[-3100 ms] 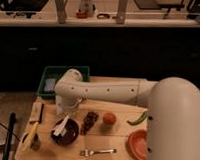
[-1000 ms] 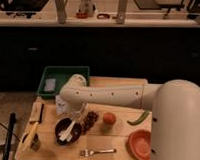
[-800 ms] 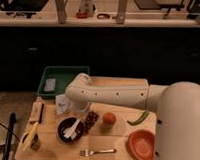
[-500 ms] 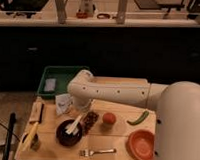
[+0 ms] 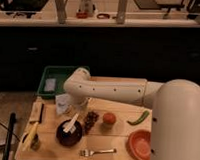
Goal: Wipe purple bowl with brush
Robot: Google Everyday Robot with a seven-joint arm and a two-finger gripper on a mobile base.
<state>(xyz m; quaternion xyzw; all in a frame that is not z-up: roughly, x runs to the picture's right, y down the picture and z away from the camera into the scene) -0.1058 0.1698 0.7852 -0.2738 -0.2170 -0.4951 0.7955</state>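
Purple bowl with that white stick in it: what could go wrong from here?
Nothing holds the purple bowl down, so a hard push from the brush could slide it into the dark fruit cluster right beside it or the fork in front. The gripper hangs just above the bowl's far rim, and the brush might slip or tip out.

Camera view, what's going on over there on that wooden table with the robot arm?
The robot's one arm reaches in over the wooden table, with its gripper hanging just behind and above the purple bowl. The pale brush sits slanted with one end in the bowl. Whether the gripper has hold of it cannot be told. An orange bowl, a fork and a green pepper lie off to the side, untouched.
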